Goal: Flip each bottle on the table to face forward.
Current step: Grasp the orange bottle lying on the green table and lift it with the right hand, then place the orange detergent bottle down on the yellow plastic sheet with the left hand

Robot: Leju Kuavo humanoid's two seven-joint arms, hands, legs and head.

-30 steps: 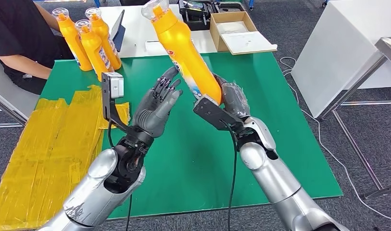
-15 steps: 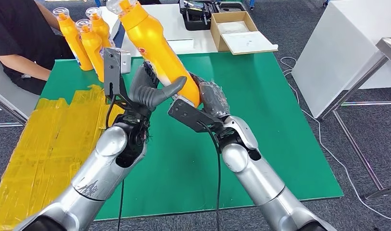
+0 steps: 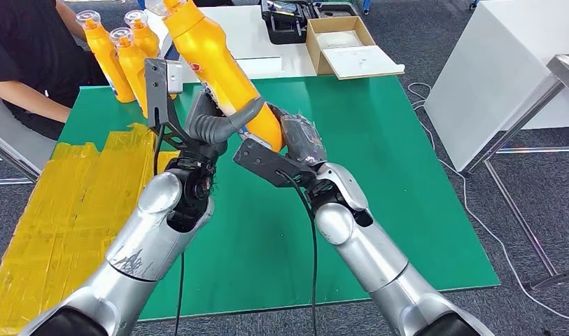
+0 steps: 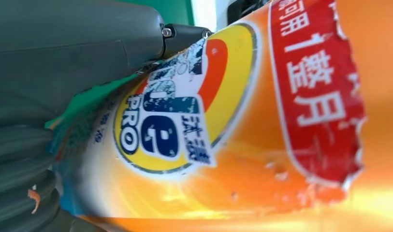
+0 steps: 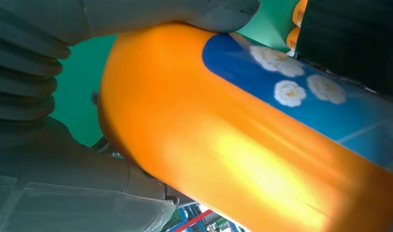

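Both hands — left (image 3: 215, 126), right (image 3: 299, 140) — clasp the tilted bottle (image 3: 218, 70); uneven release could drop it onto the bench (image 3: 407, 175).

Far left corner: three upright bottles (image 3: 124, 52) crowded together, person's arm (image 3: 29, 98) just beside. Yellow taped sheet (image 3: 64, 203) flat along left. Bare green mat (image 3: 407, 175) right and near.

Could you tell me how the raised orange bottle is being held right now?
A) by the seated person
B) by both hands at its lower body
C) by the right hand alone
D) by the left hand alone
B: the left hand and right hand both grip the bottle, tilted above the table.
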